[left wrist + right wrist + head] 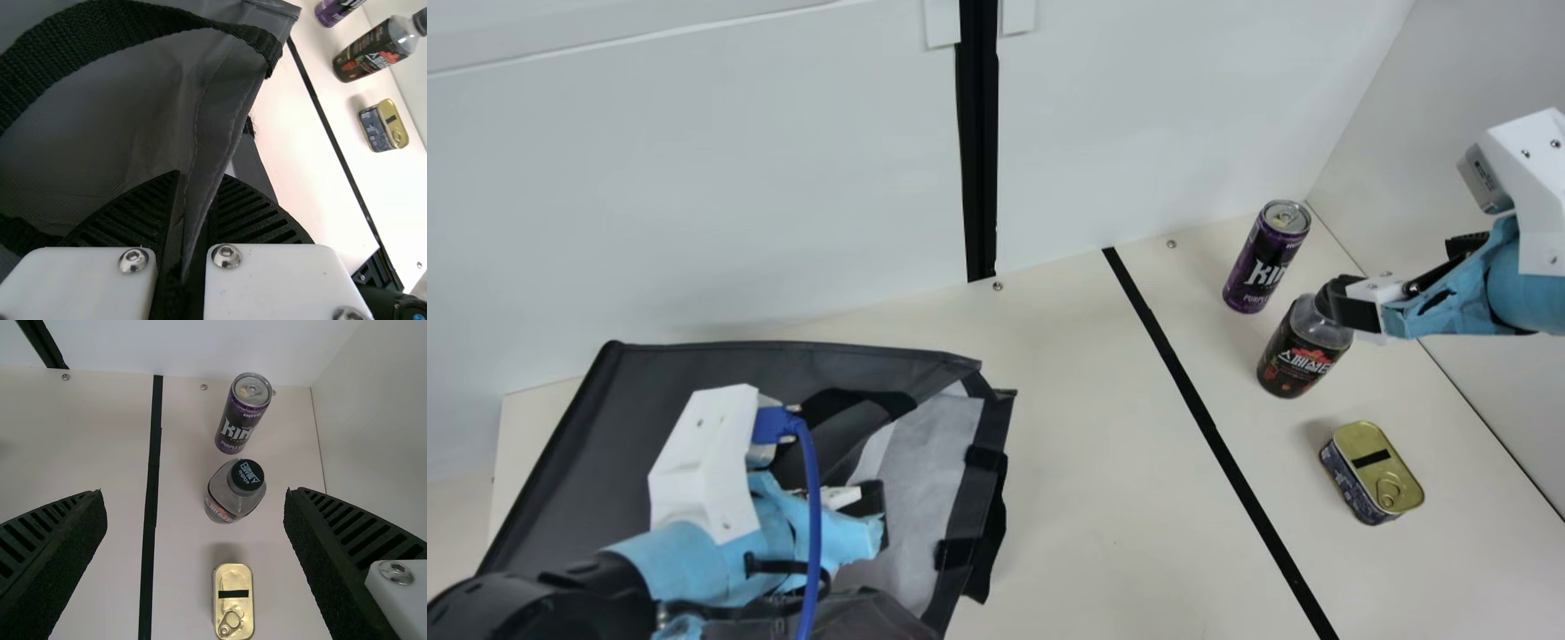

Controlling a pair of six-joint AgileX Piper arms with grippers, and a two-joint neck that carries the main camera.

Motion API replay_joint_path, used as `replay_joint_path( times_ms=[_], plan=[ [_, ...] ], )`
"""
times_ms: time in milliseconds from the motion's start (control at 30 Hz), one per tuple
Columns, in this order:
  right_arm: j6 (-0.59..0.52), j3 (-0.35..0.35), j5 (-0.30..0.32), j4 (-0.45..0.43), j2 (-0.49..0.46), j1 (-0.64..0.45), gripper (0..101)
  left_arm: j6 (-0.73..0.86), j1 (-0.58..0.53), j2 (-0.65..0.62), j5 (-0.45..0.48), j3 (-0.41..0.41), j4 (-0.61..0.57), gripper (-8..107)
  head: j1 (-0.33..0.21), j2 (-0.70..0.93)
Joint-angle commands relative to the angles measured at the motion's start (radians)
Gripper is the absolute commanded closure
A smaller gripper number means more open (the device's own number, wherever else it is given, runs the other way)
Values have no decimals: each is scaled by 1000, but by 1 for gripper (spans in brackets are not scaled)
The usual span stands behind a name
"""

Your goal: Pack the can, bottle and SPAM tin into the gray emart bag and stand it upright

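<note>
Right wrist view: black ribbed right gripper [195, 495] gapes wide, empty; an off-centre descent could topple that black-capped plastic bottle [224, 495]! Black left gripper [200, 175] pinches the gray fabric bag [120, 100].

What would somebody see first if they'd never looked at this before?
Probably the big gray bag, lying at the main view's left, its edge pinched by the left gripper. Then, at the right, the purple can, dark bottle and gold-topped tin in a line, with the right gripper open above the bottle.
</note>
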Motion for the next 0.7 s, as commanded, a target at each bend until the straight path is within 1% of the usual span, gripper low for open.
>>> replay_joint_path(
  times_ms=[0, 333, 667],
  plan=[
    [0, 0, 0, 0, 0, 0, 6, 70, 25, 2, 12, -3, -51, 107, -21, -2],
    [0, 0, 0, 0, 0, 0, 6, 184, 115, 8, 50, -9, -116, 107, -21, -2],
    [0, 0, 0, 0, 0, 0, 6, 209, 155, 14, 56, -14, -120, 107, -21, -2]
  ],
)
